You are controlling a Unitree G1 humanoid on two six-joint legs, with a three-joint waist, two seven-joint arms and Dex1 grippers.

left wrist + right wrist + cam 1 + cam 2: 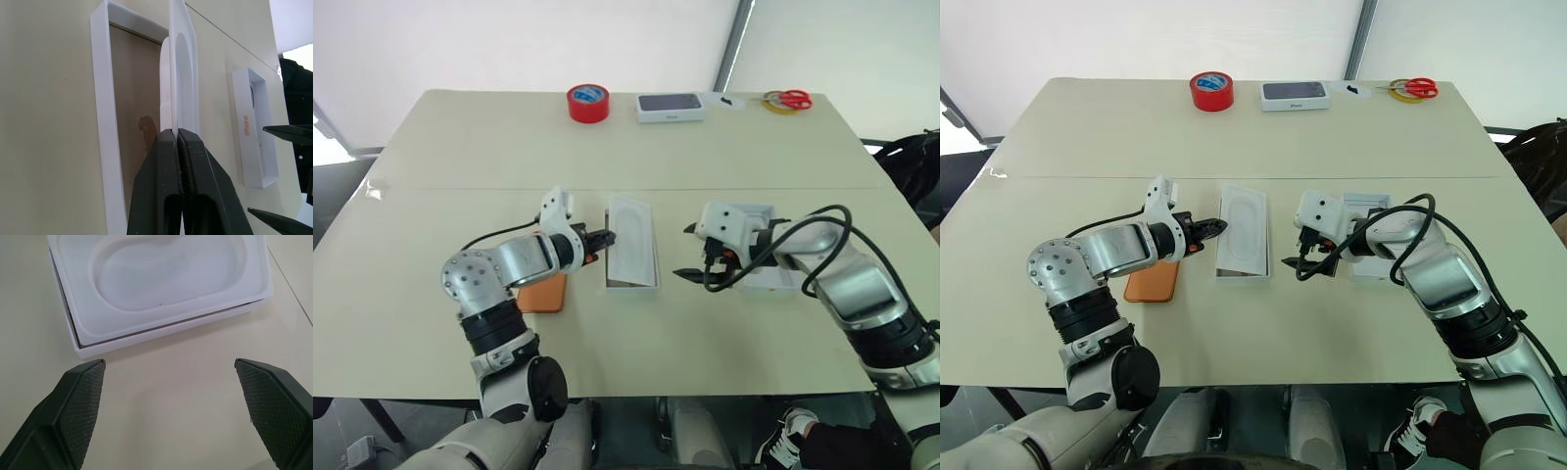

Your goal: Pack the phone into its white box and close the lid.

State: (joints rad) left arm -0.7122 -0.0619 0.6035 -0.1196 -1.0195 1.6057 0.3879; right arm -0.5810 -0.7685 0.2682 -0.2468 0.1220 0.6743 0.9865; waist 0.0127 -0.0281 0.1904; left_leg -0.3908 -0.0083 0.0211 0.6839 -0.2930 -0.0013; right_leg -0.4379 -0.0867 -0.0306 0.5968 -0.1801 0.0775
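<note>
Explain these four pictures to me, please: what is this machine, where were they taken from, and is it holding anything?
It is a humanoid robot with two arms, each ending in a two-fingered gripper. Two pictures come from cameras in its head, looking down at a table. The other two come from cameras on its wrists, looking along the fingers. The left gripper is shut on a flat white insert, tilted up over the white box. The right gripper is open and holds nothing. The orange phone lies beside the box, the lid lies under the right arm. At the far edge lie red tape, another box and scissors.
</note>
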